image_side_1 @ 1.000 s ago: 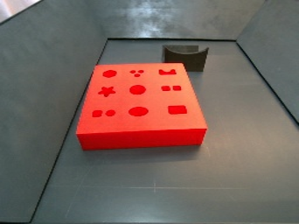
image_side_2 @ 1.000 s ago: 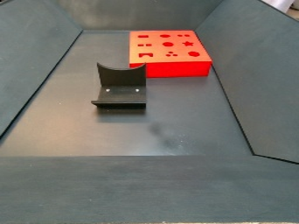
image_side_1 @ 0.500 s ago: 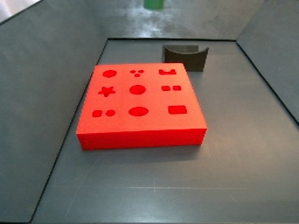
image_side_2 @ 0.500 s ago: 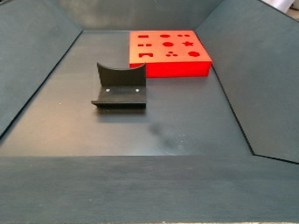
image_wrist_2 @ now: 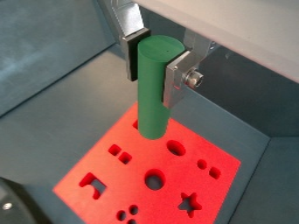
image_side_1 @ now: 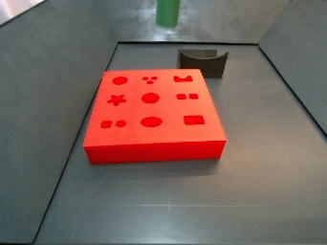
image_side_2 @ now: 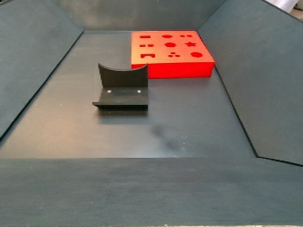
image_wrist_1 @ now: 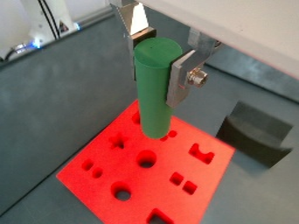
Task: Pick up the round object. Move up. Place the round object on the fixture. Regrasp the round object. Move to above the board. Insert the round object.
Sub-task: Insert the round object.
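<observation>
The gripper [image_wrist_1: 162, 54] pinches the round object [image_wrist_1: 155, 86] upright, high above the board [image_wrist_1: 146, 171]; the fixture [image_wrist_1: 258, 133] sits just beside the board, apart.

The round object [image_side_1: 167, 12] (gripper [image_wrist_1: 160, 54] clamping it) has descended farther into view.

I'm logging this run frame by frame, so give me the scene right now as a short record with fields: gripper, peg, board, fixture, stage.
gripper: the gripper is high above the board, shut on the round object
round object: green peg, upright between the fingers, lower end hanging over the holes, not inserted; only its lower end shows at the top edge of a side view
board: red board flat on the floor, holes empty
fixture: dark fixture, empty, apart from the board
stage: above the board, insertion not yet done
</observation>
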Available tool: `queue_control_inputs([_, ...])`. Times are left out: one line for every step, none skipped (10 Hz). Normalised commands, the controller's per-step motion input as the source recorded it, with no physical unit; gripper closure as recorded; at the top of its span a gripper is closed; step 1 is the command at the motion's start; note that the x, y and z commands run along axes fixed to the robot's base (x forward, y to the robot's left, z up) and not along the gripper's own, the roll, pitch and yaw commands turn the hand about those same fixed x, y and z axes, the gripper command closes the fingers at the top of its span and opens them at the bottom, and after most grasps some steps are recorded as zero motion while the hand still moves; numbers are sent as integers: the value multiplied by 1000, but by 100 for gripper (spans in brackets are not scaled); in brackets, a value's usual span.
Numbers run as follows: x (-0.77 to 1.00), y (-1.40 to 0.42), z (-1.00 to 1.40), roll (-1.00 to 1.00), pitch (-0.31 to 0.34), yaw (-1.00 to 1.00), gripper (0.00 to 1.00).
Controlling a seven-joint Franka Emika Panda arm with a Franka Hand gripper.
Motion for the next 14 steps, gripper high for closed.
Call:
queue_control_inputs([-194, -43, -826, 0, -234, -3, 100])
queue_control_inputs([-109, 0, -86, 13, -16, 0, 100])
queue_control_inputs([-31, 0, -194, 69, -4, 0, 100])
queue_control_inputs([-40, 37, -629, 231, -131, -17, 100])
queue_control_inputs([0, 89, -754, 219, -123, -106, 100])
queue_control_inputs([-109, 40, -751, 181, -160, -129, 100])
queue_control_inputs([-171, 0, -46, 159, -16, -151, 100])
queue_control_inputs([0, 0, -229, 111, -24, -26, 100])
queue_control_inputs([-54, 277, -600, 194, -151, -3, 100])
queue_control_inputs([-140, 143, -640, 223, -196, -11, 100])
queue_control_inputs([0, 89, 0, 39, 0, -94, 100])
queue_control_inputs([0, 11, 0, -19, 0, 14, 100])
queue_control_inputs([74, -57, -594, 0, -101, 0, 100])
queue_control_inputs([103, 0, -780, -40, -177, 0, 100])
